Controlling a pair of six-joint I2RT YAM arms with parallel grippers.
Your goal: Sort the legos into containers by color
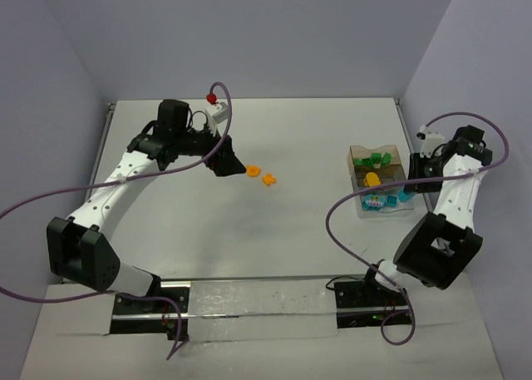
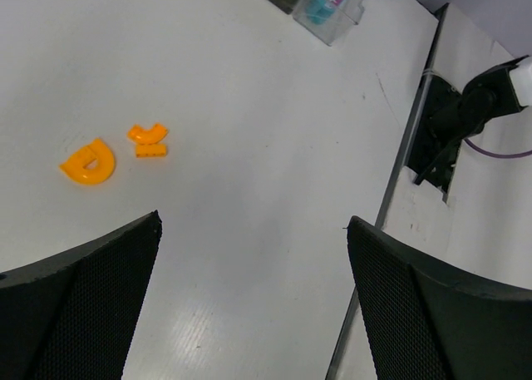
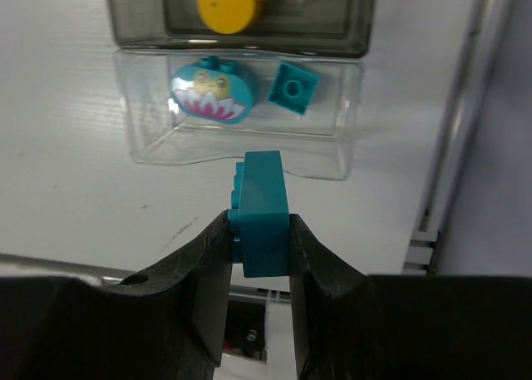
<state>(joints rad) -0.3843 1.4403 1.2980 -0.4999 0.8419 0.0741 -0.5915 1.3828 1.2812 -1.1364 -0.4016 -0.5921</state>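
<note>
teal brick (image 3: 264,199): lower part hidden between the right hand's (image 3: 259,226) fingers
brown box (image 3: 133,18): far side, ahead of that hand, cut off by the top edge
yellow piece (image 3: 230,10): top cut off
clear box (image 2: 337,18): far ahead of the left hand (image 2: 253,222), cropped at the top, contents blurred

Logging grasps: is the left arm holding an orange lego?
No, the left gripper shows open, empty fingers, and both orange legos lie on the table.

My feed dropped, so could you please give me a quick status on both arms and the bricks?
Left fingers open, empty, near two orange bricks. Right fingers shut on teal brick, by clear box. Nothing in the way.
</note>
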